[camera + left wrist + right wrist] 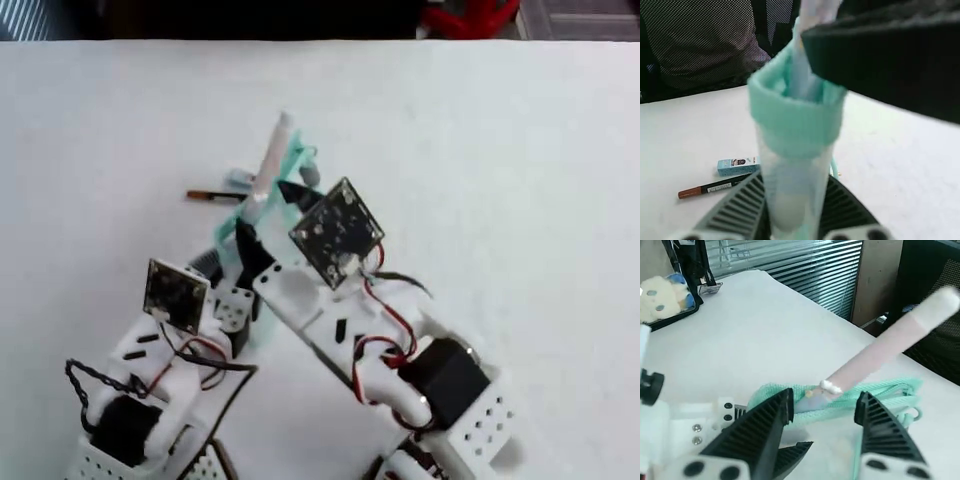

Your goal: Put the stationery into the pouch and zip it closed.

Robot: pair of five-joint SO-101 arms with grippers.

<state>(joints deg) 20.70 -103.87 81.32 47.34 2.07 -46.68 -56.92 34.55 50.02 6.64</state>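
The mint-green pouch (795,125) with a clear body stands upright, and my left gripper (795,186) is shut on its lower part. A pale pink pen (880,345) sticks up at a slant out of the pouch mouth (840,400). My right gripper (825,397) is open, one finger on each side of the pouch mouth, touching neither the pen nor the rim. In the high view the pen (272,160) and the pouch (295,158) sit at the table's middle. There the right gripper (268,215) is over them, with the left gripper (228,285) just nearer.
A brown marker (215,196) and a small blue box (737,165) lie on the white table (500,150) just left of the pouch. A plush toy (665,297) sits in a black-edged chair or bag off the table. Black mesh chairs (700,40) stand beyond the edge.
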